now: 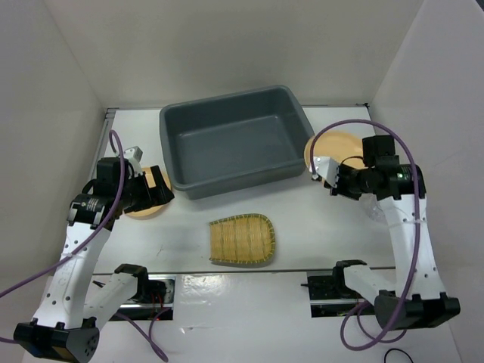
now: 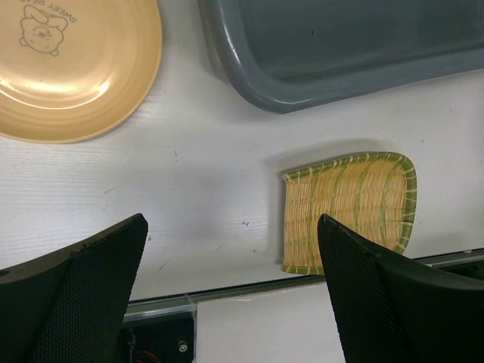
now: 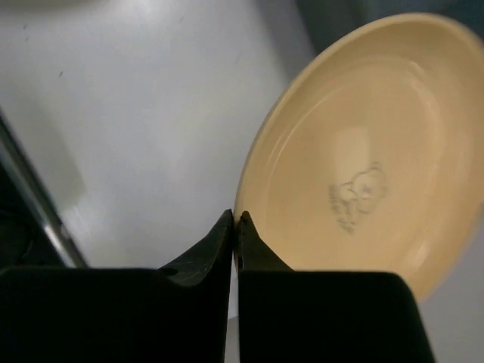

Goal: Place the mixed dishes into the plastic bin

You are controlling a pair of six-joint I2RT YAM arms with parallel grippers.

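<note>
Left tan plate lies beside the grey plastic bin, near its front-left corner. The left gripper gapes wide and empty over bare table. Before the bin lies the bamboo tray. Right gripper is pinched shut, tips touching the right tan plate at its rim.

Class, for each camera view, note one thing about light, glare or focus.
Top external: even, soft light, only a faint shadow along the grey bin. Left wrist: sharp, with bright glare on the left plate and a soft shadow beside the bamboo tray. Right wrist: the right plate is blurred, its bear print fuzzy; the fingers are black silhouettes.
</note>
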